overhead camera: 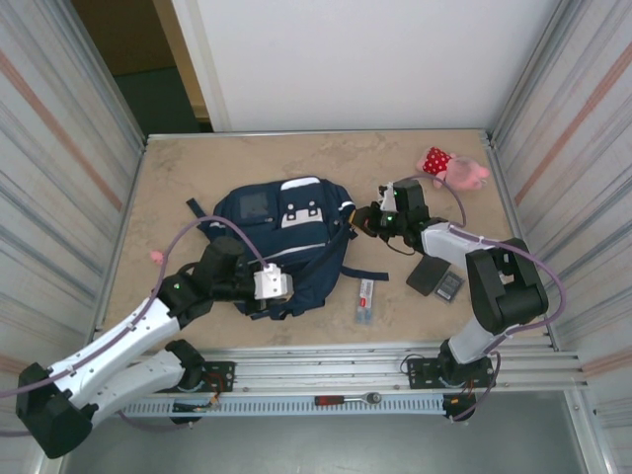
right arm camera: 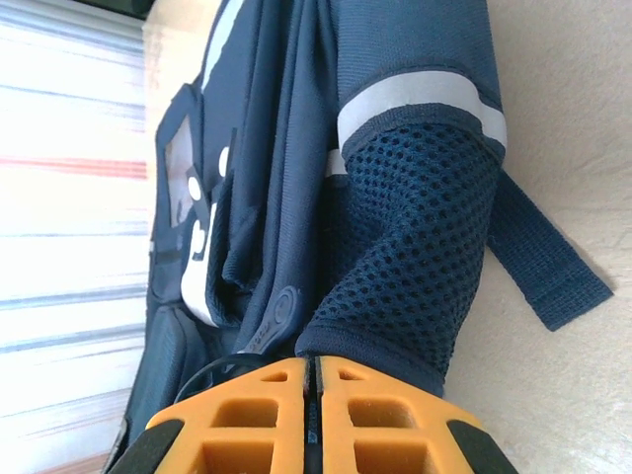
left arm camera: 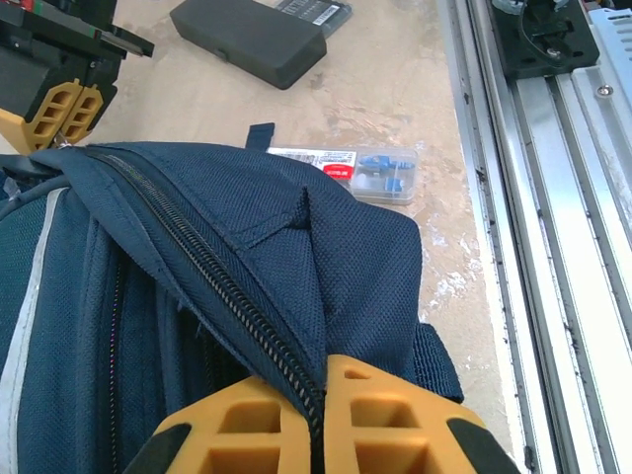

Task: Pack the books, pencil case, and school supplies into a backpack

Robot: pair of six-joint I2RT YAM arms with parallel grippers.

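Top external view: the backpack (overhead camera: pixel 286 242) lies flat near the middle of the table (overhead camera: pixel 197 168), with an arm at each side of it. The left gripper (overhead camera: pixel 280 286) sits at the pack's near edge; the right gripper (overhead camera: pixel 367 219) meets its right edge, beside a dark strap. Left wrist view: the two orange fingertips (left arm camera: pixel 385 415) are pressed together with navy fabric and the zipper line of the backpack (left arm camera: pixel 247 257) pinched between them, so the jaws are closed on the pack along its zipper seam. Beyond that fold, on bare tabletop, lies the narrow white pack (left arm camera: pixel 360 175) with red and blue marks, just beside the backpack's edge; farther off rests the black pencil case (left arm camera: pixel 247 41), with a small dark grey rectangle (left arm camera: pixel 321 10) touching its far side. The right gripper (left arm camera: pixel 64 111) shows at the upper left of this view, its orange pads at the pack's far edge. Right wrist view: the orange fingertips (right arm camera: pixel 247 415) stand with barely a slit between them, closed on the lower edge of the backpack (right arm camera: pixel 415 197) where the mesh side pocket meets the body; a strap end lies loose on the table to the right. Top view again: a pink plush toy (overhead camera: pixel 454 168) sits at the far right corner, well apart from both grippers.
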